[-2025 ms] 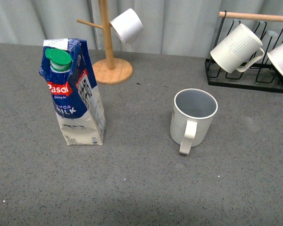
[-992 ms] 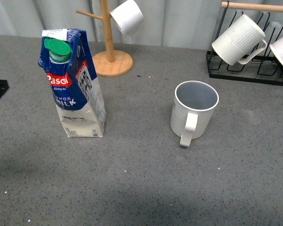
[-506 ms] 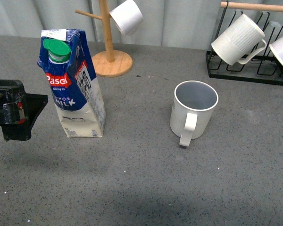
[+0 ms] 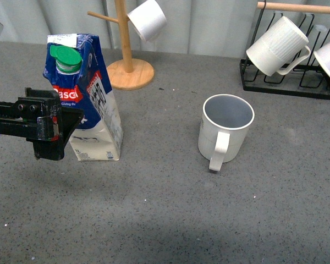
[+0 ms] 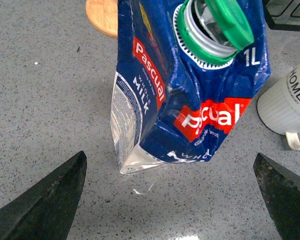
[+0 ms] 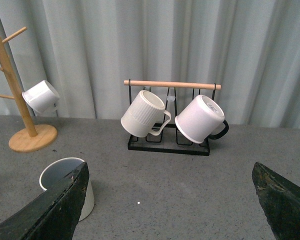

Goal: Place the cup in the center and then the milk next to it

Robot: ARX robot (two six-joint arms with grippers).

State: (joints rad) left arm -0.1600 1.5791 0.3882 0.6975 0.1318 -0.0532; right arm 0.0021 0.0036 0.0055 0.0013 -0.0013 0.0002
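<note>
the large smooth white mug [image 4: 225, 132] is standing upright near the middle of the grey speckled desk [image 4: 165, 220]. its mouth is facing up and its loop handle is pointing toward 6 o'clock, so the cup step looks done. the tall dented blue-and-white milk carton [image 4: 91, 104] with a green cap is standing well apart from the mug, at its 9 o'clock, so it is probably the thing to move now. the left end effector [image 4: 59, 132] is hovering at the carton's 9 o'clock side. its fingers are spread wide, likely to straddle the body below the cap, and nothing is pinched. the carton's long axis is running near vertical, with the cap uppermost and facing about 7 o'clock. the right end effector [image 6: 170, 170] is hanging spread and empty, away from the carton.
</note>
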